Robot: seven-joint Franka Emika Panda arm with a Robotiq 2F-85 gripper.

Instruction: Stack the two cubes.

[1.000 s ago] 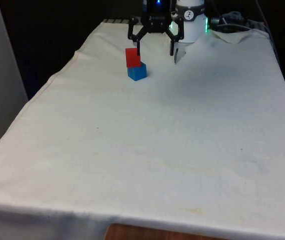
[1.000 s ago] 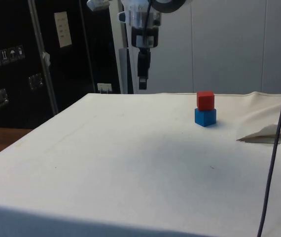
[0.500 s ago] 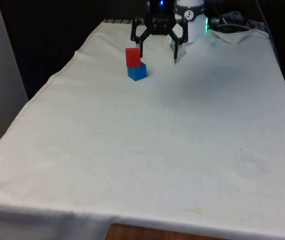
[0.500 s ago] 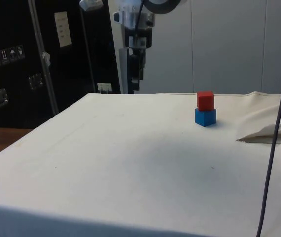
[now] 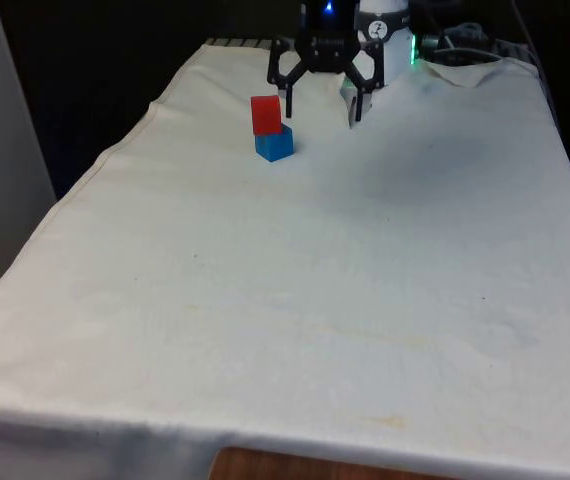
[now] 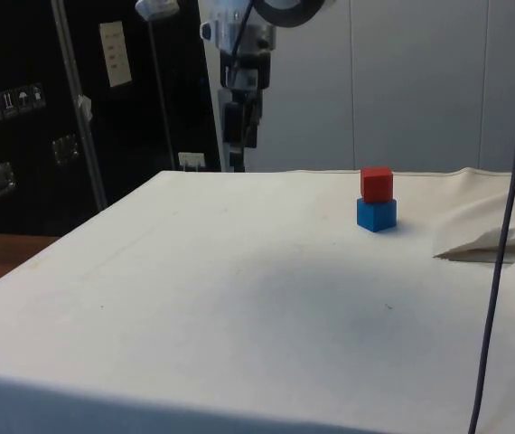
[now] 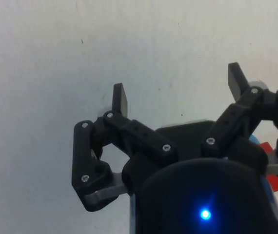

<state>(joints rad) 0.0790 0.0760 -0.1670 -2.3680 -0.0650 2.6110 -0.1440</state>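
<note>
You have the table [image 5: 295, 300] under a white cloth, matte and faintly creased, its surface running broad and bare from the near edge to the far end; in the front view the cloth's long edge drops off at nine o'clock, and at about one o'clock a loose fold of cloth [image 5: 465, 72] bunches up beside the robot's base. Above the middle of the table hangs the gripper [image 5: 323, 100], black, angular, built of linked bars with small screws, and its fingers [image 7: 120, 99] stand spread wide apart with nothing between them; you can see white cloth through the gap in the wrist view. In the side view the gripper [image 6: 236, 154] sits well clear of the table, at about ten o'clock from the stack. The two cubes lie at eleven o'clock in the front view, near the far edge: the blue cube [image 5: 275, 145] rests on the cloth, and the red cube [image 5: 265, 114] sits on top of it, slightly turned and offset so the faces do not line up. Both are small, sharp-edged and plain-coloured. The gripper's nearer finger [image 5: 288, 104] hangs well higher than the red cube, not touching it.
</note>
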